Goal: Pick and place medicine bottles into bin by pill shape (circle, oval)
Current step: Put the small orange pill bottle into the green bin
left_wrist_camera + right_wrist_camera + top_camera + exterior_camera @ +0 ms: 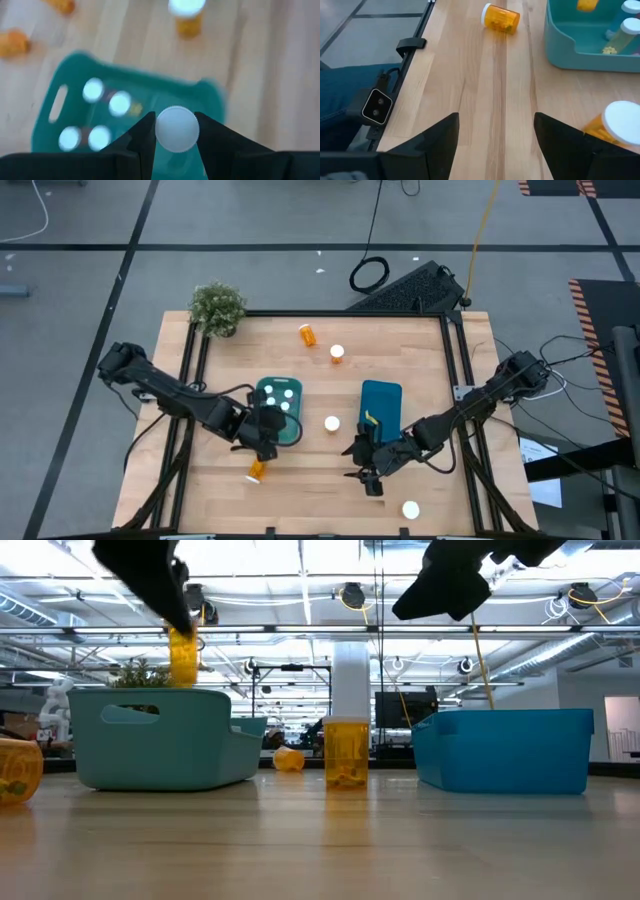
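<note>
The left claw (175, 137) is clenched on a bottle (177, 128), its white cap pinched between the two dark fingers (145, 135), and it hangs right over the teal bin (281, 409) just left of centre in the overhead view. From table height that orange bottle (183, 655) dangles in the upper left of the frame, above the bin's rim (165, 692) and clear of it. Four white caps (120, 104) already stand inside the bin, clustered at its far end from the claw. Over on the right, the right claw (496, 131) is released, fingers spread wide above bare wood of the tabletop (320, 480), low and right of centre in the overhead view, just below the blue bin (381, 408). A capped bottle (615, 125) stands near its one finger, not gripped. Between the two bins that same bottle (332, 423) stands upright. One lies on its side (256, 470) at lower left, just below the left claw; two more (307, 335) sit toward the top of the tabletop, and one cap (410, 509) shows at the bottom right edge. A potted plant (217, 307) fills the upper-left corner.
</note>
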{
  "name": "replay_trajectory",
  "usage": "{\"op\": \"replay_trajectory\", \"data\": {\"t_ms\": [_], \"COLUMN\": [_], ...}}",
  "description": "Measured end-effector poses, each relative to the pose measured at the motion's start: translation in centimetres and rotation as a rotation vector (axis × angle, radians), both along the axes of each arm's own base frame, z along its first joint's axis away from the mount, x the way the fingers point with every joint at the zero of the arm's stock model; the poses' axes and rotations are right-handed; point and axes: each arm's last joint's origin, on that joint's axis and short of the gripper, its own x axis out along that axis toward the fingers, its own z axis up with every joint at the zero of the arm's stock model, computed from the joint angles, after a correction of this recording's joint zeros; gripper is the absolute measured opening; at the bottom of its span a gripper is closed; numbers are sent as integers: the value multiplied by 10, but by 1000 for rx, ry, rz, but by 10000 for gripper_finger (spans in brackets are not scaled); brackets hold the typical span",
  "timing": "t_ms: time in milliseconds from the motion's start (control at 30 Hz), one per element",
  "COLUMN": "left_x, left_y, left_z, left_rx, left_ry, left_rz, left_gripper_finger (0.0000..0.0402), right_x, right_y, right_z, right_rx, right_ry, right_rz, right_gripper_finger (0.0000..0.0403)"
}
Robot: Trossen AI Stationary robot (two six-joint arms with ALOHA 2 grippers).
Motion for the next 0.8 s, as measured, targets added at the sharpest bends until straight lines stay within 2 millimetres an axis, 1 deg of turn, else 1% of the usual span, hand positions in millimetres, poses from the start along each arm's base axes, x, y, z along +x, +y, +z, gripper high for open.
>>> {"op": "replay_trajectory", "data": {"t_ms": [233, 467, 600, 700, 800], "left_x": [-6, -13, -19, -21, -19], "left_y": [15, 24, 29, 32, 34], "left_z": [-24, -43, -59, -66, -72], "left_rx": [16, 13, -18, -26, -52], "left_ry": [75, 125, 161, 167, 136], "left_rz": [81, 149, 170, 191, 191], "left_gripper_finger": [129, 129, 129, 129, 129], "right_x": [0, 0, 1, 1, 2], "right_y": [0, 0, -1, -1, -3], "right_z": [0, 0, 0, 1, 1], "right_rx": [-3, -19, -34, -38, -46], "right_ry": [0, -4, -10, -18, -20], "right_rz": [2, 13, 23, 26, 14], "right_gripper_finger": [253, 253, 253, 253, 253]}}
